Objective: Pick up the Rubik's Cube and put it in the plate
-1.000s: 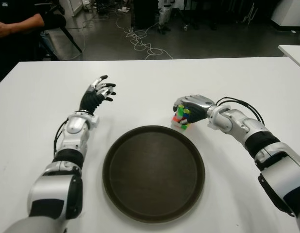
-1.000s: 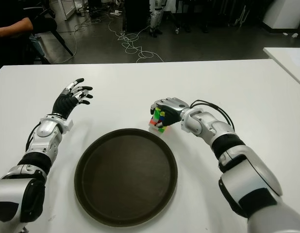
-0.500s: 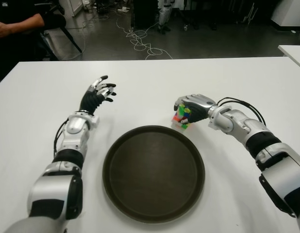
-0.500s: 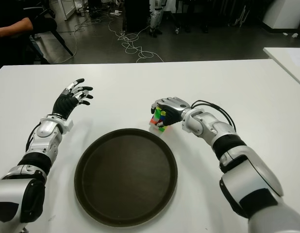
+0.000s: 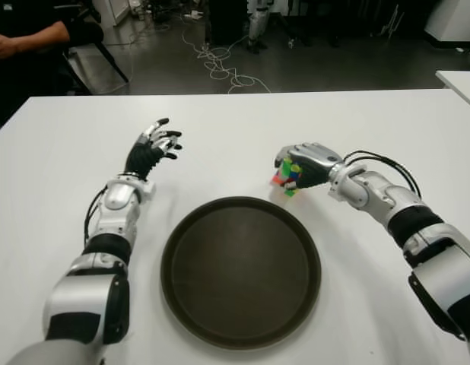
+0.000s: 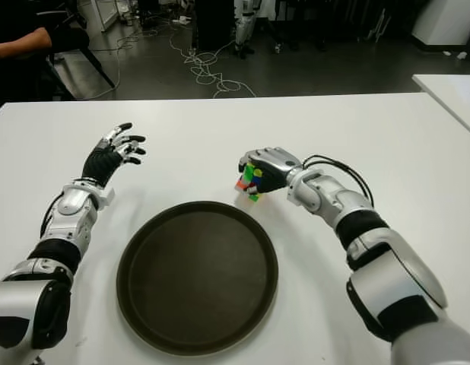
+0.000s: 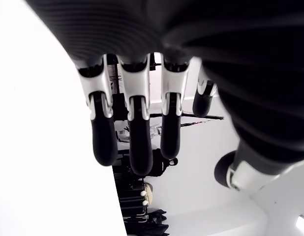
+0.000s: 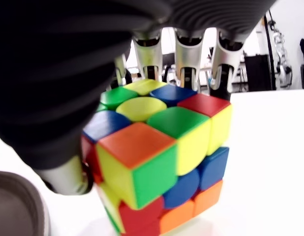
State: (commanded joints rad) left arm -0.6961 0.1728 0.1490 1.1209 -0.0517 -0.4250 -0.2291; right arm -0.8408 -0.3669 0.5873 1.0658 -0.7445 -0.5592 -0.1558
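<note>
Right hand point(image 5: 305, 162) curled around the Rubik's Cube point(image 5: 287, 177), fingers point(image 8: 186, 59) wrapped over the far face, thumb on the near side. Cube tilted in the grasp, one corner pointing down; it shows just beyond the far right rim of the plate point(image 5: 240, 334), not over it. Whether the low corner touches the white table point(image 5: 372, 122) cannot be told from the eye views; the right wrist view shows table surface close under it.

Plate: round, dark brown, raised rim, nothing in it, centred in front of the robot between the two arms.

Left hand point(image 5: 152, 147) shows to the left of the plate and farther back, well apart from it, fingers point(image 7: 135, 137) extended and slightly spread, holding nothing.

Between cube and plate interior only the plate's rim stands. Black cables point(image 5: 376, 161) loop off the right wrist, behind the hand, away from the plate.

Surroundings: dark floor beyond the table with tangled white cables point(image 5: 220, 65); a person's arm point(image 5: 26, 38) in a black sleeve at far left; corner of a second white table point(image 5: 462, 80) at far right.
</note>
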